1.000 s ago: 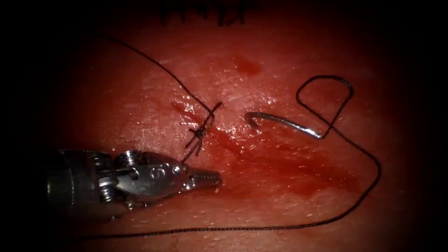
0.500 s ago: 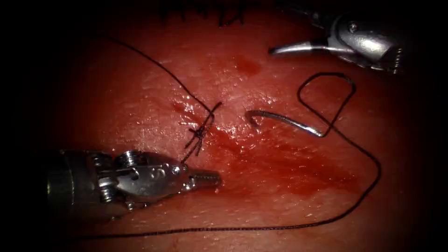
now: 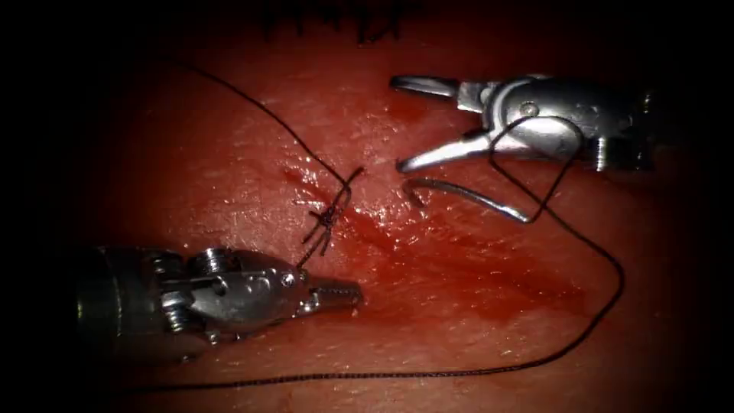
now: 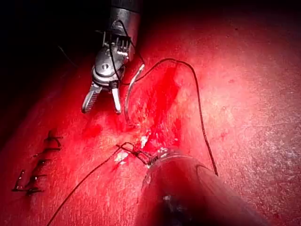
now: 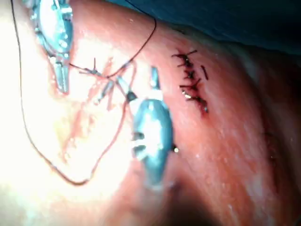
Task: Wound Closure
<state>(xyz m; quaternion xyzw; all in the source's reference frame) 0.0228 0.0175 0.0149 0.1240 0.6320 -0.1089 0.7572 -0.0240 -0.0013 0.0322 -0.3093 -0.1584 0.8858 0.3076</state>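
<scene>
Left tool [image 3: 336,292]: nearest, low on the left, jaws together, holding the thread tail from the knot, tip pointing right.
Knot [image 3: 330,216]: just above that tip, on the cut.
Needle [image 3: 466,200]: free on the tissue [image 3: 229,153], right of the knot; long axis left-right, hooked end left, thread [image 3: 596,252] end right.
Right tool [image 3: 417,122]: farthest, just above the needle, jaws apart, empty, pointing left.
</scene>
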